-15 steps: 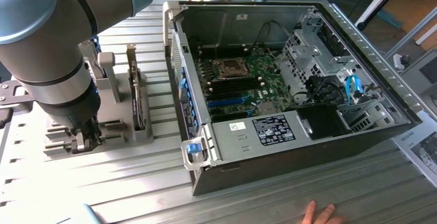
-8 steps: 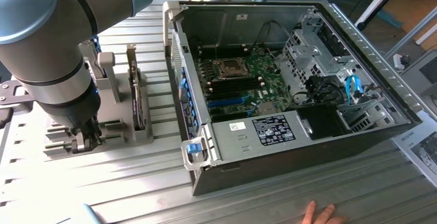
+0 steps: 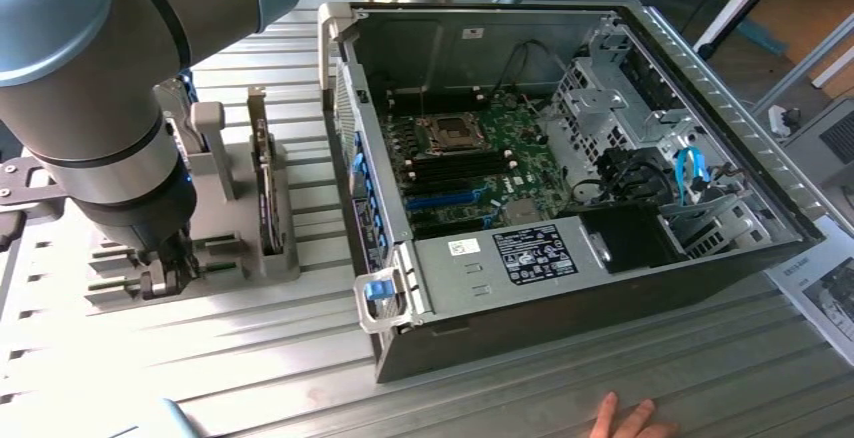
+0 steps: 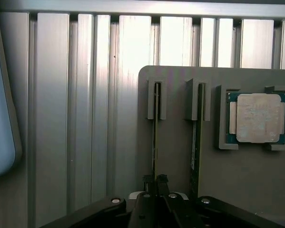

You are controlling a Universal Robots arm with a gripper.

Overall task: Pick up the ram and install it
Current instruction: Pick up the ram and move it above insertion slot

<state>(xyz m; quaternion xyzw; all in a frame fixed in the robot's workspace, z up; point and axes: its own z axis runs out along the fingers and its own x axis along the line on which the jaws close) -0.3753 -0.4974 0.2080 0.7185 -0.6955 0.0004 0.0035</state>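
Pinching the ram (image 4: 154,123), claw (image 4: 155,179) — ribbed metal table (image 4: 85,118) (grey holder (image 4: 247,180))

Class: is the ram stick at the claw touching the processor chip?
Apart. Wrist view: ram stick and processor chip sit in separate holder pockets, another stick between.

The ribbed aluminium bench (image 3: 240,358) carries an open computer case (image 3: 561,258) lying on its side, a grey parts holder (image 3: 127,293) toward the exterior view's left, and a printed sheet (image 3: 821,293) toward its right.

Two ram sticks (image 4: 155,128) (image 4: 195,142), one processor (image 4: 258,118)
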